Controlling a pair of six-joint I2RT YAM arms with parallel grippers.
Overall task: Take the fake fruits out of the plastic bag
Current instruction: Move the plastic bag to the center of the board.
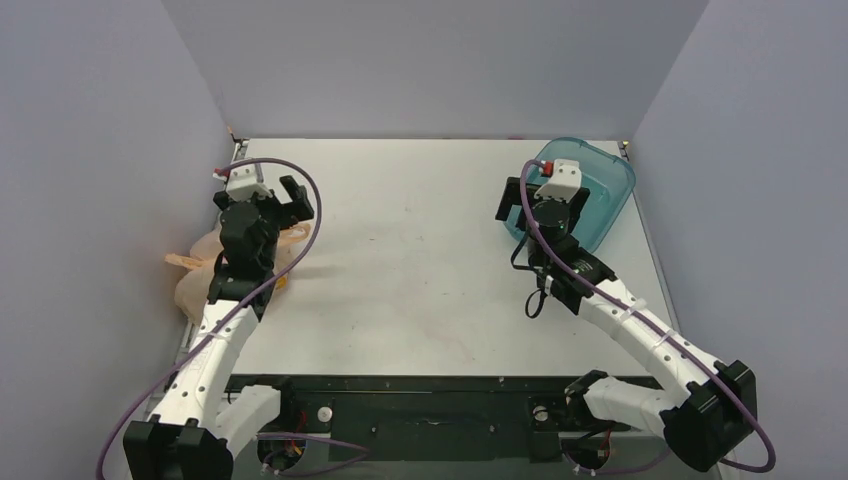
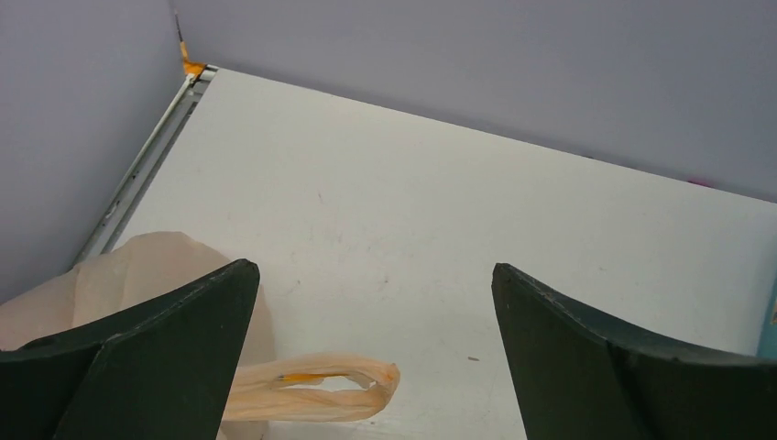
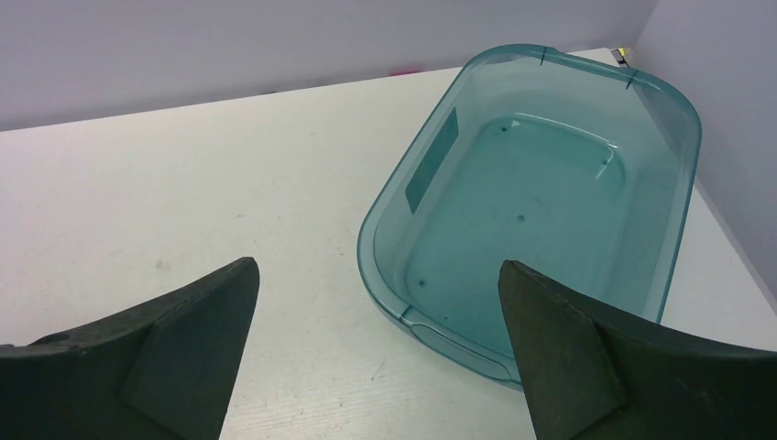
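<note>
The plastic bag [image 1: 195, 280] lies crumpled at the left edge of the table [image 1: 420, 270], beside and partly under your left arm [image 1: 245, 240] and well apart from the right one; a bit of yellow fruit shows. From the left wrist, the left jaws stand wide apart and empty. The bag's body [image 2: 119, 275] sits low-left behind one jaw, and its loop handle [image 2: 316, 390] runs rightward just below the gap. From the right wrist, the right jaws also gape empty, facing the teal tub [image 3: 394, 211].
</note>
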